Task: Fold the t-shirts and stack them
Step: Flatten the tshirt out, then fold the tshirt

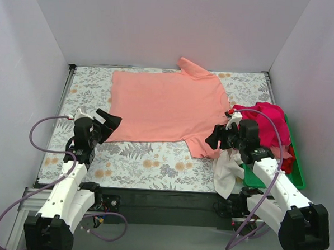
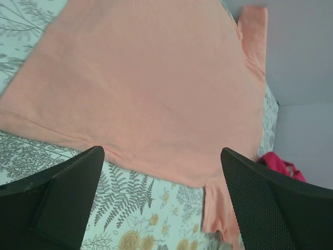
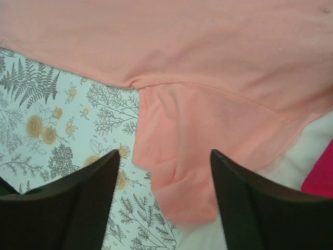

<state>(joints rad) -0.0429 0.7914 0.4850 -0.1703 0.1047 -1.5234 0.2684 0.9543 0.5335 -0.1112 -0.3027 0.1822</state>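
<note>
A salmon-pink t-shirt [image 1: 165,105] lies spread flat on the floral table, one sleeve at the far edge and one sleeve [image 1: 202,146] at the near right. My left gripper [image 1: 112,121] is open and empty at the shirt's near left corner; its wrist view shows the shirt [image 2: 151,88] ahead. My right gripper [image 1: 213,137] is open and empty above the near sleeve [image 3: 192,156]. A magenta shirt [image 1: 271,122], a red one [image 1: 288,164] and a white one [image 1: 227,170] lie bunched at the right.
A green plastic tray [image 1: 296,174] at the right edge holds the bunched shirts; the white one hangs over the table's front edge. White walls enclose the table on three sides. The floral cloth [image 1: 148,163] shows bare along the near strip.
</note>
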